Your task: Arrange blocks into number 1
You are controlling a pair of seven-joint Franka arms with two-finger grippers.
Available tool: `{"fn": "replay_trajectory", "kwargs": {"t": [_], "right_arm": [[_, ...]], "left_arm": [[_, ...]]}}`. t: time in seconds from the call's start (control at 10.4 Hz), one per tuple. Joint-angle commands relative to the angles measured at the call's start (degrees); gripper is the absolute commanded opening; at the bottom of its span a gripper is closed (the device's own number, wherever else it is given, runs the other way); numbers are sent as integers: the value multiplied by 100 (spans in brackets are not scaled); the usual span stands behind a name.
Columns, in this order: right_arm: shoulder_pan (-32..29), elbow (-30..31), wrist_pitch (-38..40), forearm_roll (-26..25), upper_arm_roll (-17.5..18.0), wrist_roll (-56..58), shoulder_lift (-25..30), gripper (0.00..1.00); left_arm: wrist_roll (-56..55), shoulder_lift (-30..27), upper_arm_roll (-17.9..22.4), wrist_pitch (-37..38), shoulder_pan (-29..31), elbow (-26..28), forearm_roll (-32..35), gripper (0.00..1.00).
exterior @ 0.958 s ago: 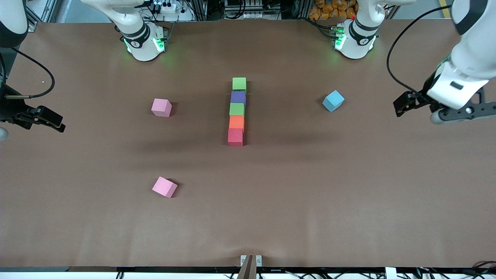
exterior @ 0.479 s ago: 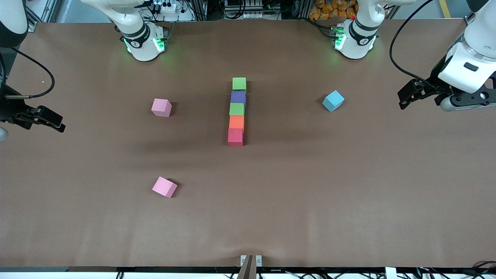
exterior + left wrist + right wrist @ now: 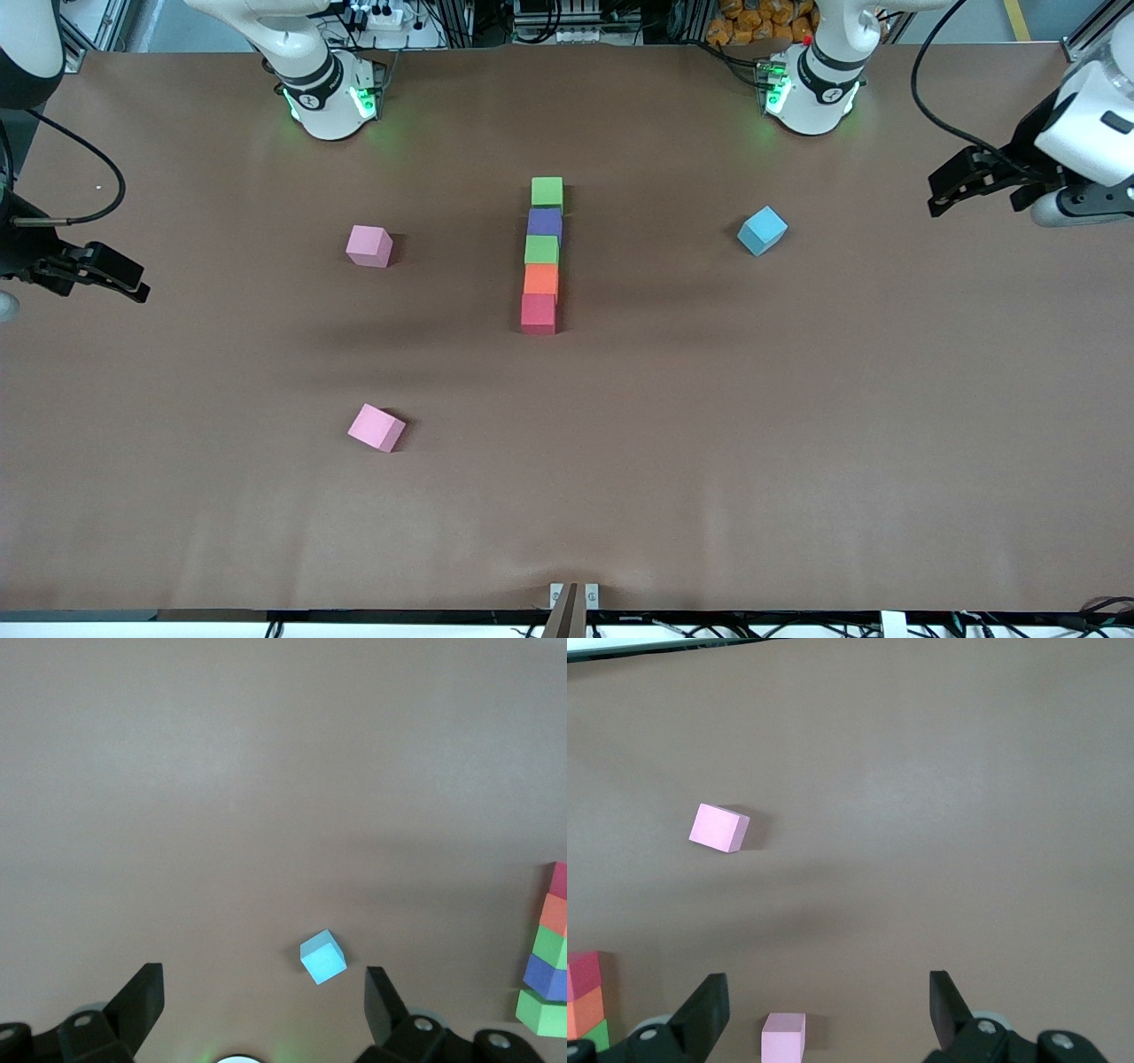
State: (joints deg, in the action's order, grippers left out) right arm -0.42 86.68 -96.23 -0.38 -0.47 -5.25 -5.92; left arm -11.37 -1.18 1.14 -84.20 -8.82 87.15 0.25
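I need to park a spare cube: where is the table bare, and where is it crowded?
Bare: the wide strip nearer the camera than the red block and nearer pink cube; also the gap between the column and the light blue cube. Crowded: the five touching blocks mid-table, ending at the green block.

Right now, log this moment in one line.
blocks: five in line | left tool: open, empty | right tool: open, empty

Eight cubes sit on the table [image 3: 797,443]. Five form a line: two green blocks [image 3: 547,191] [image 3: 541,250], one purple block [image 3: 544,221], one orange block [image 3: 540,280] and one red block [image 3: 538,314]. Apart from these lie two pink cubes [image 3: 368,245] [image 3: 376,428] and one light blue cube [image 3: 762,230].
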Motion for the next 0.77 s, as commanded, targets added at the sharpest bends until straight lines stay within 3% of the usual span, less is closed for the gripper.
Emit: {"fn": "replay_trajectory", "kwargs": {"t": [0.0, 0.67], "right_arm": [[-28, -143, 96, 2, 38, 50, -59, 100], [-81, -142, 306, 82, 29, 7, -59, 100]], "left_arm": [[135, 30, 18, 159, 38, -111, -104, 100], [810, 92, 44, 150, 38, -172, -104, 100]]}}
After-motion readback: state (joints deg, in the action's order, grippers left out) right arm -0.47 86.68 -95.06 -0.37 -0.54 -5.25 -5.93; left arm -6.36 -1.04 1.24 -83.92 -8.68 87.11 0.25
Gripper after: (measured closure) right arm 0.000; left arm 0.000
